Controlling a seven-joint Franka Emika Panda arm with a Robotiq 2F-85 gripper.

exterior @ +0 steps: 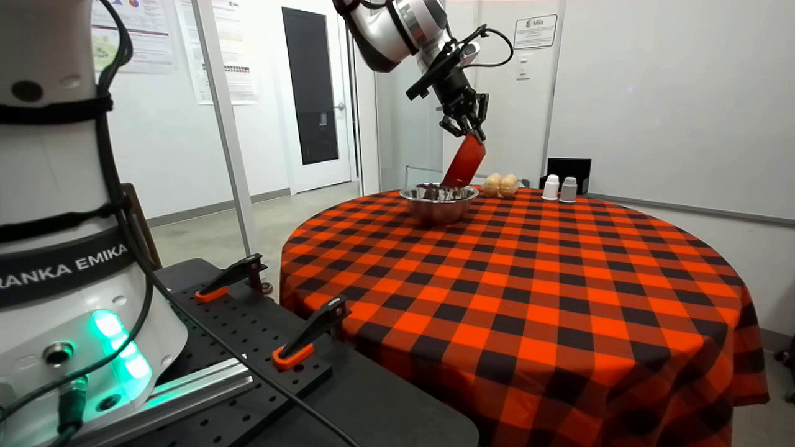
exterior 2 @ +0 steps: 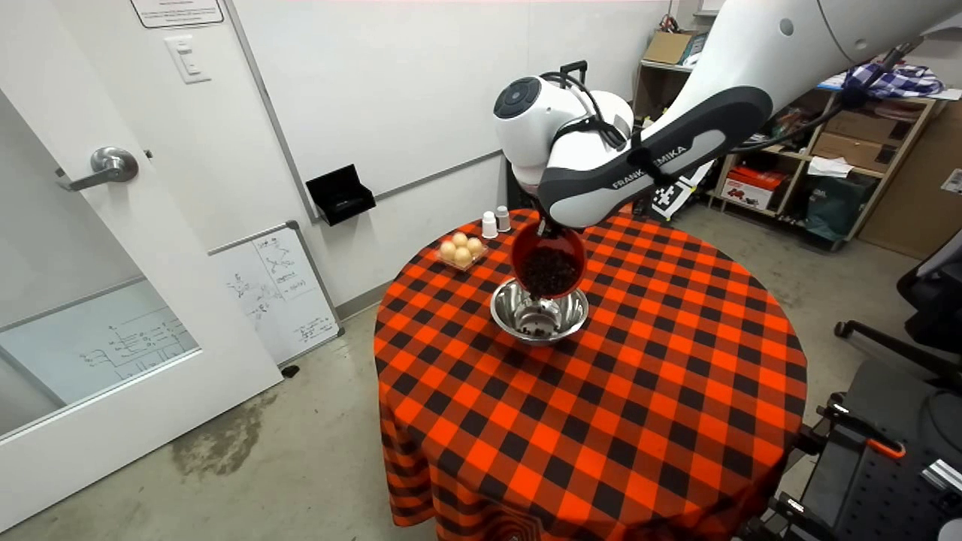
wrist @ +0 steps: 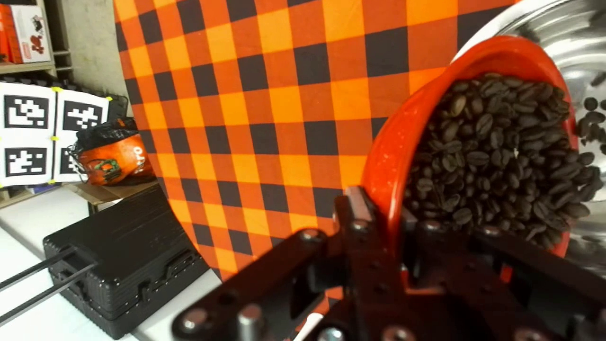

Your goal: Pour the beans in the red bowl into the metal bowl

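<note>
My gripper [exterior: 476,133] is shut on the rim of the red bowl [exterior: 464,162], one finger inside and one outside, as the wrist view [wrist: 384,213] shows. The red bowl is steeply tilted, its lower lip over the metal bowl [exterior: 440,210]. In an exterior view the beans [exterior 2: 550,272] lie as a dark mass in the red bowl. In the wrist view the beans [wrist: 492,156] fill much of it and reach past its lip. A few loose beans lie in the metal bowl [wrist: 580,52], which stands upright on the table. The gripper's fingertips are hard to see in one exterior view.
The round table [exterior: 528,285] has a red and black checked cloth. A clear pack of eggs [exterior 2: 461,250] lies near the bowls at the table's edge. A white shaker [exterior 2: 489,225] and a grey shaker [exterior 2: 503,219] stand beside it. A black case [wrist: 118,255] lies beyond the table.
</note>
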